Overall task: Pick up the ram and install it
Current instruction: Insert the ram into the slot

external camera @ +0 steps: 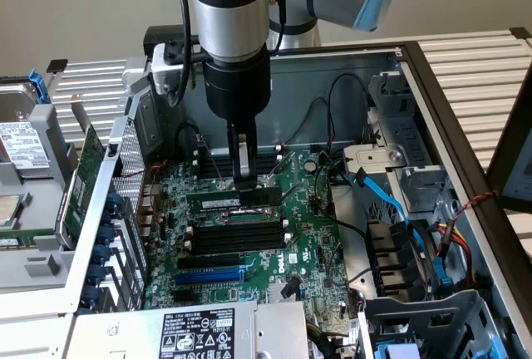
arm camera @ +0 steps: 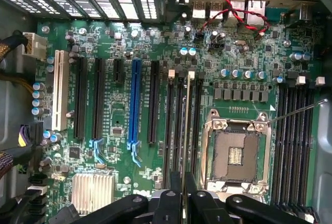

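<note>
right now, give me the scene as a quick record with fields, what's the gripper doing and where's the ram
gripper: gripper shut on the ram, pointing straight down into the open case
ram: the ram stands upright on its long edge, in line with the black slots
place: over the motherboard, above the bank of slots beside the cpu socket
seated in slot: no
cpu socket: empty, no chip in it

The big green motherboard (external camera: pixel 312 234) carries a white DELL logo beside its slots, while the black-and-white power-supply label (external camera: pixel 195 331) stays unreadable.
</note>
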Robot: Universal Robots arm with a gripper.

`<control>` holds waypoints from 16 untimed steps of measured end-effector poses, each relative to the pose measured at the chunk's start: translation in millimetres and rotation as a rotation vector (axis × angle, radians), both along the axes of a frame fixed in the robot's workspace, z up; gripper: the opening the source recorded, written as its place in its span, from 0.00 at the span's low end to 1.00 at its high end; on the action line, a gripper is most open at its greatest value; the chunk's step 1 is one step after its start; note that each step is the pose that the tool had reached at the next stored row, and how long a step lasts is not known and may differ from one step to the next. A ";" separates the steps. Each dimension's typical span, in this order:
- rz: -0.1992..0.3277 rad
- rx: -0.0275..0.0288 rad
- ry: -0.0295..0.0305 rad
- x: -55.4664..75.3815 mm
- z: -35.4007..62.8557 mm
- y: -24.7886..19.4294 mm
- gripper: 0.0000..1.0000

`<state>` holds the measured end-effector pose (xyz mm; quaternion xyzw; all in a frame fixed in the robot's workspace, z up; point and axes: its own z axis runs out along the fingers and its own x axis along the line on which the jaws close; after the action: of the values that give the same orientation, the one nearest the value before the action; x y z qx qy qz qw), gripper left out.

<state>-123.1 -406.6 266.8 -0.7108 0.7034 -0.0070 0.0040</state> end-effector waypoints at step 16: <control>-0.001 -0.0114 0.0191 1.9 -6.7 -3.8 0.14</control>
<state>-121.1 -410.4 260.2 -0.7106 0.7035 -0.0042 -0.0068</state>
